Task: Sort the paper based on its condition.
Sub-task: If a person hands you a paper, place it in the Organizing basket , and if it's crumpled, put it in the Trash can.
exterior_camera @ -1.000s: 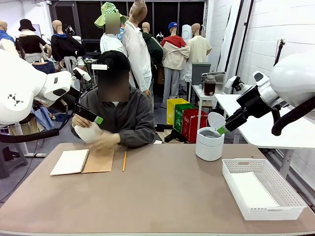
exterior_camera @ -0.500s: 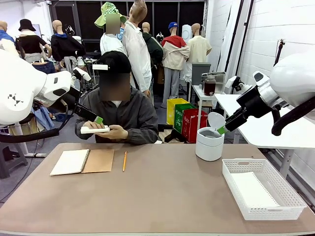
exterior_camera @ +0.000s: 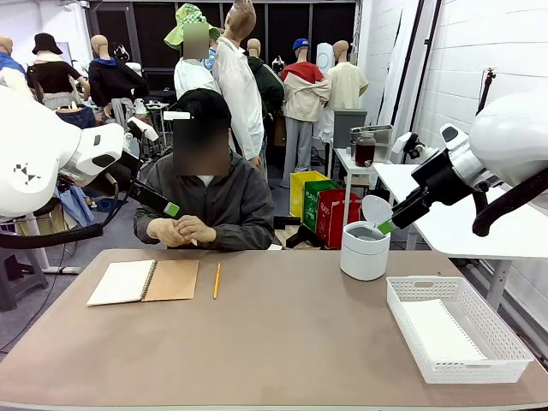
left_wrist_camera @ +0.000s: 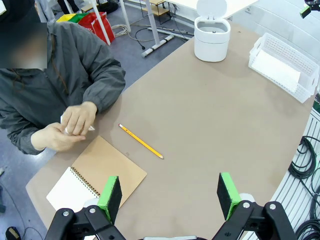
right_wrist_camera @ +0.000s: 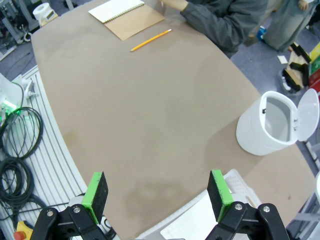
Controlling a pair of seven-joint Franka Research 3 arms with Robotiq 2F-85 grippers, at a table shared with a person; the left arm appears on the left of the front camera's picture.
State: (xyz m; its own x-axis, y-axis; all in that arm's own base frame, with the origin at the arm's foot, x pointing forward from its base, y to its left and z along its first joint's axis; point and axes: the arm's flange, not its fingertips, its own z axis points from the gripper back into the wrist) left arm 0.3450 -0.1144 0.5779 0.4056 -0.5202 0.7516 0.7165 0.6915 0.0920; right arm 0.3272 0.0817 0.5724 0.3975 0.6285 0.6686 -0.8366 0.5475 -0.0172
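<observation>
The person's hands (exterior_camera: 181, 231) are clasped together at the far table edge around a crumpled sheet of paper (left_wrist_camera: 90, 128), of which only a white scrap shows. A flat white sheet (exterior_camera: 438, 332) lies in the white basket (exterior_camera: 471, 370) at the right. My left gripper (exterior_camera: 163, 204) hangs open high at the far left, beside the person's arm, with nothing between its green pads (left_wrist_camera: 110, 191). My right gripper (exterior_camera: 390, 223) is open and empty too, raised just right of the white bin (exterior_camera: 364, 253).
An open spiral notebook (exterior_camera: 141, 281) with a brown cover and a yellow pencil (exterior_camera: 216, 280) lie at the far left of the table. The bin's lid (right_wrist_camera: 311, 116) stands open. The brown tabletop (exterior_camera: 282, 342) spreads bare between them and the basket (left_wrist_camera: 260, 47).
The person has squashed the white sheet from a loose shape into a small wad closed between both hands, which have come down to the table edge. Both arms stayed still.
</observation>
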